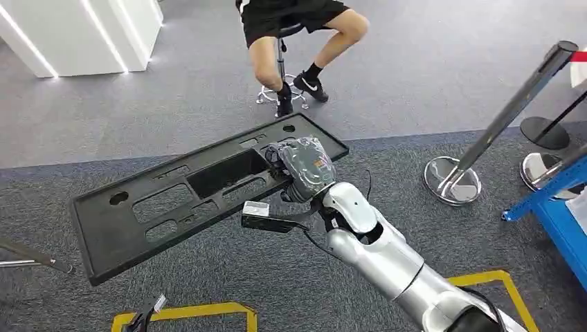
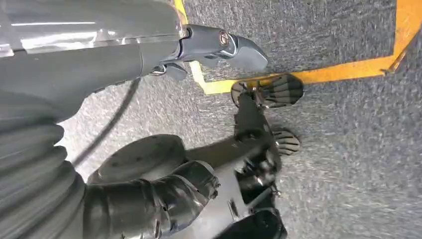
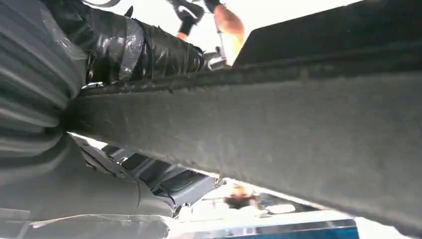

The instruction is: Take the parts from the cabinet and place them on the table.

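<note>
A long black panel (image 1: 173, 200) is gripped near its right end by the right hand (image 1: 304, 166), held up tilted over the grey carpet (image 1: 415, 83). The left hand (image 2: 214, 47) is hung over the floor, and whether it's open can't really be told.

The panel (image 1: 173, 207) looks like matt black plastic above rough grey carpet (image 1: 415, 97).

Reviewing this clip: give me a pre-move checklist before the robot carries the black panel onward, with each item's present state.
1. Right robot hand grips the black panel: ok.
2. Grip near the panel's middle: not ok, it sits toward one end.
3. Panel level: not ok, it tilts.
4. Seated person apart from the panel: ok.
5. Stanchion apart from the panel: ok.
6. Left robot hand free: ok.
</note>
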